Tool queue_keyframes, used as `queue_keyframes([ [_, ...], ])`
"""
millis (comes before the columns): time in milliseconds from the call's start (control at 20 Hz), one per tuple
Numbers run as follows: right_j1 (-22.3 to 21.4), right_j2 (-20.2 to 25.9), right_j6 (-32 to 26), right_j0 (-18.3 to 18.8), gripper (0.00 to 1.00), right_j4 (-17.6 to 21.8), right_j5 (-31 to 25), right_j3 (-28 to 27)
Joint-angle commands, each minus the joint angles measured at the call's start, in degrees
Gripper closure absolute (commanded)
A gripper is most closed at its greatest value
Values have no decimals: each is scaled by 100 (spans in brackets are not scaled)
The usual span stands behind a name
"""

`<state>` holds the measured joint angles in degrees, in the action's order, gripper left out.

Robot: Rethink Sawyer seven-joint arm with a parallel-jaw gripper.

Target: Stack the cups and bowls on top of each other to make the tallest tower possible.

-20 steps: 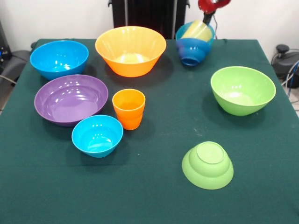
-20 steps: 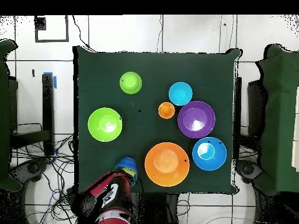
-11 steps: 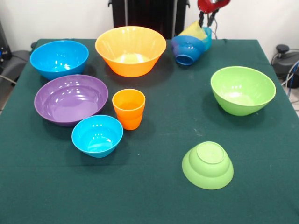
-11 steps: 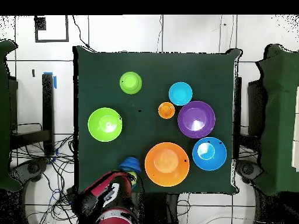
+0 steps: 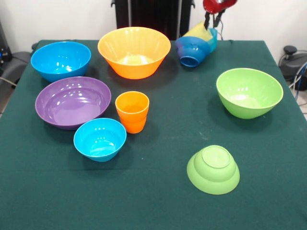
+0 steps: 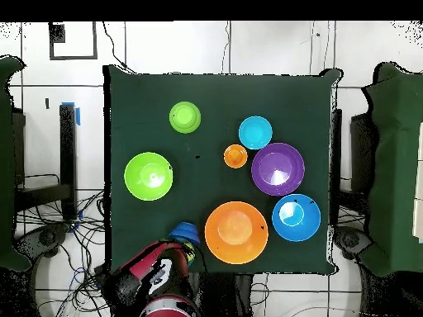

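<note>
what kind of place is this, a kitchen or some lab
Most likely a robot lab, not a kitchen. A green cloth-covered table holds only plastic bowls and cups, such as the orange cup; a red robot arm stands at its edge, and loose cables cross the tiled floor.

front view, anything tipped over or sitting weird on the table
Two things stand out. At the table's far edge a nested set, the dark blue bowl holding the pale yellow cup, lies tipped on its side under the gripper. Nearer the camera, the small lime green bowl sits upside down, base up. The other bowls stand upright.
</note>
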<state>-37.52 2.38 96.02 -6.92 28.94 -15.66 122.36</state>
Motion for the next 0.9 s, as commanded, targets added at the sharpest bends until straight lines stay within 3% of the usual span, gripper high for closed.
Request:
queue_keyframes([
  [50, -453, 784, 327, 362, 0, -302, -370, 220],
  [250, -1407, 1118, 138, 613, 0, -682, -958, 709],
  [350, -1651, 1254, 54, 700, 0, -868, -1237, 801],
  [900, -1622, 1390, -60, 732, 0, -904, -1678, 481],
])
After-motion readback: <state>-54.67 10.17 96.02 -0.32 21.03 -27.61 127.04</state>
